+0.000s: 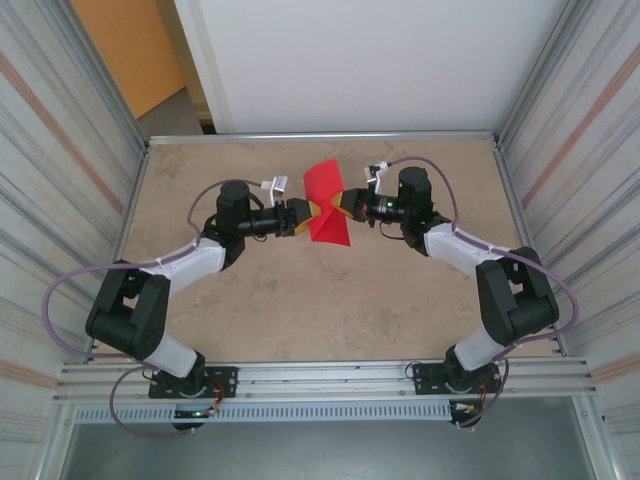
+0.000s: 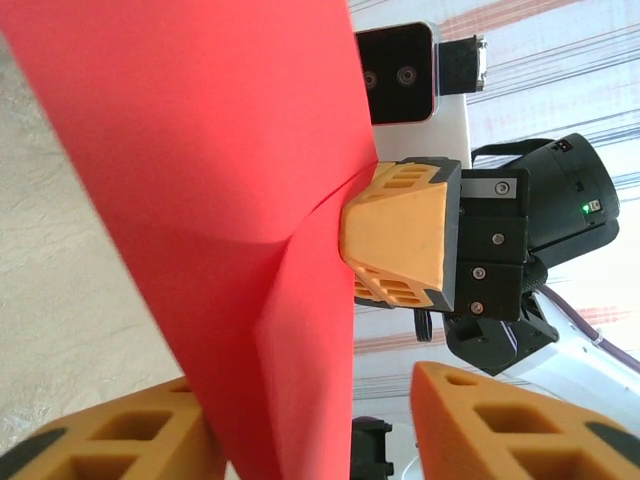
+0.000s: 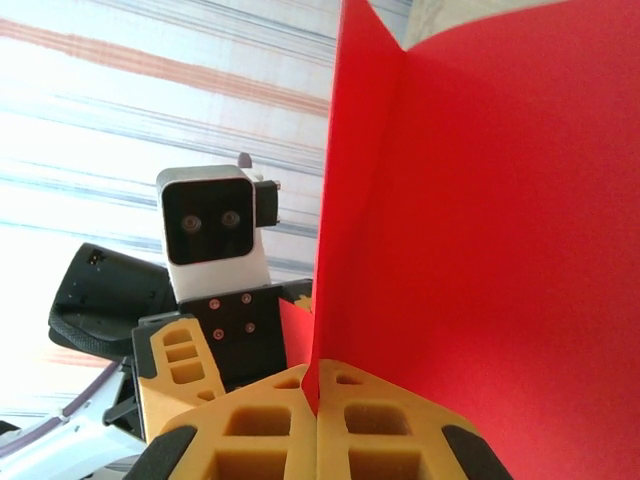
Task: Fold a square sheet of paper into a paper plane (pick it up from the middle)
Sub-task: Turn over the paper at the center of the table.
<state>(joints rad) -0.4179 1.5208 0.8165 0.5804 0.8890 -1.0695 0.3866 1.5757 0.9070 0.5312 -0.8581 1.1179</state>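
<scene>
Hanging upright in the air between the two arms, above the pale stone-patterned counter [image 1: 300,290], the thin bright red square sheet of paper [image 1: 326,202] is seen bent along a sharp crease, with its two panels spread in a shallow V. The right gripper [image 3: 318,392] is closed on the sheet: its orange jaws are pressed together and the paper's edge is pinched between them. The left gripper [image 2: 305,400] is set around the opposite side with its jaws well apart. A gap is visible between the paper and one jaw; whether the other jaw touches the sheet cannot be told, since the paper covers it.

No nose or wings are formed, so the folding is judged to be at an early stage. The sheet appears to be carried by a single pinch, so it could be swung or slipped loose by a quick move of the right arm. A stray crease could be pressed in if the left jaws were closed off the fold line. The paper could be torn if both arms pulled apart, or dropped to the counter if the right grip were released before the left one is made.
</scene>
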